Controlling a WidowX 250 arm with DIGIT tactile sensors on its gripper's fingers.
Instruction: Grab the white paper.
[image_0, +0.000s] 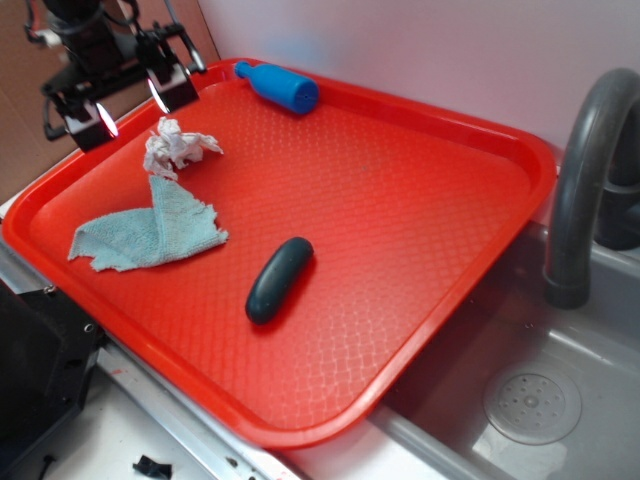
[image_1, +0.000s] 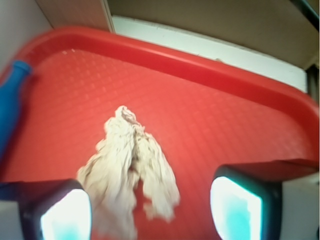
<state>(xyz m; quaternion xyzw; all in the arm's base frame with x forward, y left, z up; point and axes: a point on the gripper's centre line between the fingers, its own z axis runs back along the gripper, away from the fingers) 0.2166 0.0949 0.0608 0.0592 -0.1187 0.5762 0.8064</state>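
Observation:
The white paper (image_0: 176, 146) is a crumpled wad lying on the red tray (image_0: 400, 190) near its far left corner. In the wrist view the white paper (image_1: 131, 170) fills the space between the two fingers, reaching down past the lower edge. My gripper (image_0: 132, 104) hovers just above and to the left of the wad, open, with its pale pads apart. From the wrist camera the gripper (image_1: 151, 210) has one fingertip on each side of the paper without touching it.
A light-blue cloth rag (image_0: 152, 232) lies just in front of the paper. A blue bottle (image_0: 280, 87) rests by the tray's far rim, and a dark oblong object (image_0: 279, 279) lies mid-tray. A grey faucet (image_0: 585, 170) and sink (image_0: 540, 400) are to the right.

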